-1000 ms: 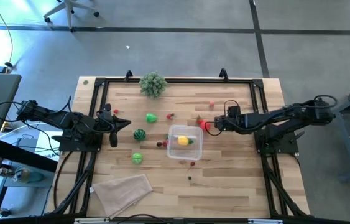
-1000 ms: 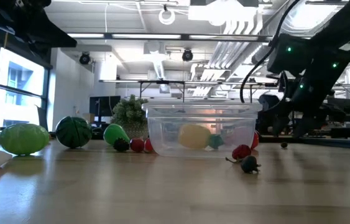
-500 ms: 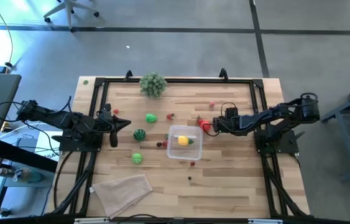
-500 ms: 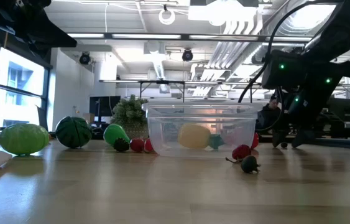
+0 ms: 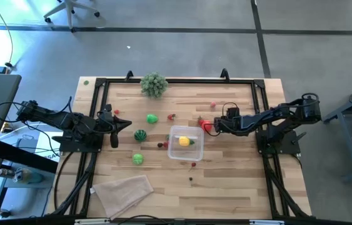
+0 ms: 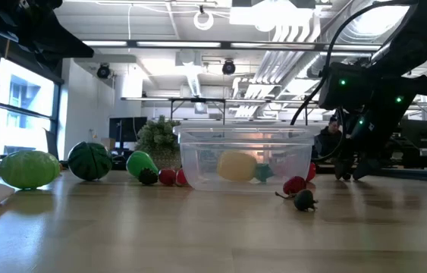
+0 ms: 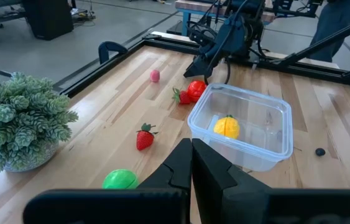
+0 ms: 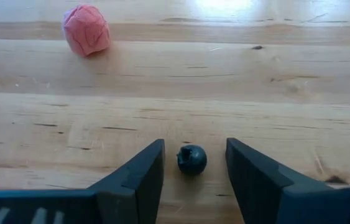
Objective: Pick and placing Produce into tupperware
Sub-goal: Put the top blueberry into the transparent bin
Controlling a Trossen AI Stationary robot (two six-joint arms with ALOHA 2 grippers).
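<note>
My tupperware (image 5: 184, 144) is a clear, rounded-corner box standing upright near the middle of the table, with one yellow fruit (image 5: 184, 141) inside it. The rest of the produce lies loose on the wood around it: a dark striped green ball (image 5: 140, 134), two lighter green pieces (image 5: 138, 159), a strawberry (image 7: 145, 137), a red piece (image 7: 195, 89) just beside the box. A tiny dark berry (image 8: 192, 159) sits on the table between my right fingers, untouched, with a pink piece (image 8: 86, 29) lying well apart from it.

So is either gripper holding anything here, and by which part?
Nothing is held. The right gripper straddles a small dark berry without touching it; the left gripper is shut on nothing.
</note>
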